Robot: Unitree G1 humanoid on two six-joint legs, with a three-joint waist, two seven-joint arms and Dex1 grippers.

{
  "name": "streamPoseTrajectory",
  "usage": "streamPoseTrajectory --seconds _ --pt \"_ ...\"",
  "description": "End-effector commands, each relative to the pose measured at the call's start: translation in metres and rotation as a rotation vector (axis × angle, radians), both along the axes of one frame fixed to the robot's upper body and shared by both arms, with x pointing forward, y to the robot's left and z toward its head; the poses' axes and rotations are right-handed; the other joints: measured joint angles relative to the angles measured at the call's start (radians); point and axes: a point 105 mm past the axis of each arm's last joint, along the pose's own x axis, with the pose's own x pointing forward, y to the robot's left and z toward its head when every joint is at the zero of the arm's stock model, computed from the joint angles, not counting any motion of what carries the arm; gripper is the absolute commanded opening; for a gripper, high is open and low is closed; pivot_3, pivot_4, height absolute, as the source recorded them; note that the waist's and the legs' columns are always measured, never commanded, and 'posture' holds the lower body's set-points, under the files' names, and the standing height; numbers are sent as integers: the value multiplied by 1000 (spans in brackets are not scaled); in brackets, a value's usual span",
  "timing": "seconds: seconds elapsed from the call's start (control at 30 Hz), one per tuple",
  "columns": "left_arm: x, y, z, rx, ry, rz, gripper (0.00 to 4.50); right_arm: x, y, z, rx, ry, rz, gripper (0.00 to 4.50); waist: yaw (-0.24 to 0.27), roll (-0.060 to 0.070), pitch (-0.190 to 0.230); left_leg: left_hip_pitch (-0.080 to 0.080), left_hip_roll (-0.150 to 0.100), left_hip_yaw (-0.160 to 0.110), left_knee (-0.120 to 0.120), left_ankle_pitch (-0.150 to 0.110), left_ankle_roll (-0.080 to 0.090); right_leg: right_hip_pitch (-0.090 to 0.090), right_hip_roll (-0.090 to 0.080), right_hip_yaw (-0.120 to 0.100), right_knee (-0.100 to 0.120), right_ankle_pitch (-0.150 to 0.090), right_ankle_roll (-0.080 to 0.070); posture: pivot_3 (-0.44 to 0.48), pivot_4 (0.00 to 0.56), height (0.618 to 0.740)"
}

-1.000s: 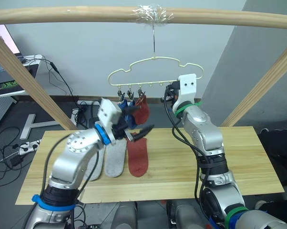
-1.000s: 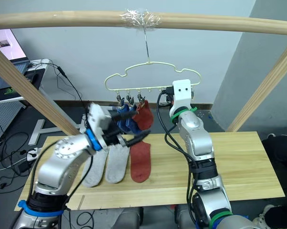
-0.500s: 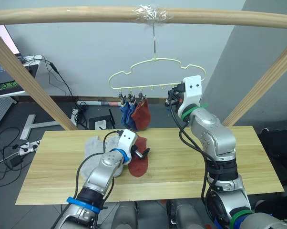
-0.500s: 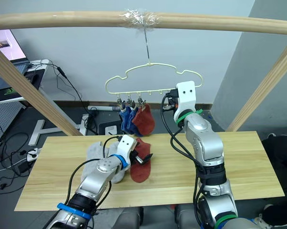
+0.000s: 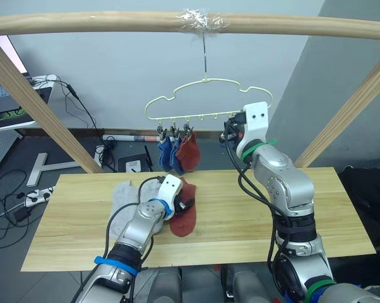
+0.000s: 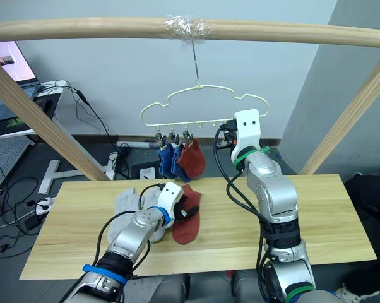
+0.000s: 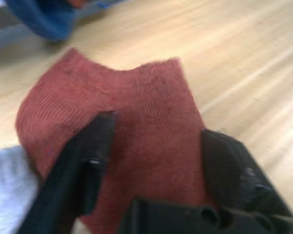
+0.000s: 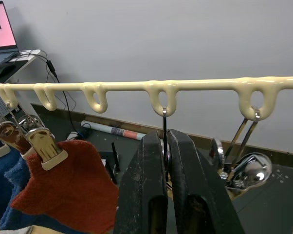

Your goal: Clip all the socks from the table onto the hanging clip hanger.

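Left gripper (image 7: 154, 141): jaws spread, straddling the rust red knit sock (image 7: 137, 126) lying at frame centre on the light wooden plank table (image 5: 240, 208)
Right gripper (image 8: 167, 161): jaws clenched on a small metal clip (image 8: 164, 129)
Pale yellow-green wire clip hanger (image 5: 206, 101): upper centre, two blue socks (image 5: 168, 151) and one red sock (image 5: 189, 151) clipped
Two light grey socks (image 5: 124, 196): flat on the table, left of centre

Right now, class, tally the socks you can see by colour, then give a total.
Blue socks: 2, both clipped on the hanger.
Red socks: 2, one clipped, one on the table.
Grey socks: 2, on the table.
Total: 6.
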Motion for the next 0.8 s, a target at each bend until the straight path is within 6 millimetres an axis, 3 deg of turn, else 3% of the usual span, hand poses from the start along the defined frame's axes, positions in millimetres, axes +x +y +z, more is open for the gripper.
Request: streamPoseTrajectory --seconds 0.03,0.2,0.4,0.53,0.67,0.8 --pt "-23 -7 -25 -1 104 -67 1559 1 -7 2 3 -4 -14 0 0 1 0 0 0 0 0 0 0 0 0 0 0 0 0 108 200 740" --pt "-35 -29 -5 -85 3 -213 117 2 -14 1 3 13 -8 0 -1 1 -1 0 0 0 0 0 0 0 0 0 -1 0 0 108 200 740" --pt "-32 -54 69 -318 -302 -310 53 -2 -24 0 106 135 43 0 2 2 0 -2 0 -1 0 0 0 0 0 -1 -1 0 0 101 211 740" --pt "-36 -63 113 -376 -501 -384 53 -8 -36 -1 174 253 79 0 2 2 0 -2 0 -1 0 0 0 0 -1 0 -1 0 0 99 216 740" --pt "-41 -71 141 -357 -697 -448 53 -13 -48 2 269 384 97 0 3 3 1 -2 0 -1 0 0 0 0 0 -1 -1 0 0 93 218 740" --pt "-36 -74 156 -358 -801 -427 53 -17 -51 7 343 465 121 0 4 3 1 -2 -1 -1 0 0 1 0 0 -1 -2 0 0 91 218 740"
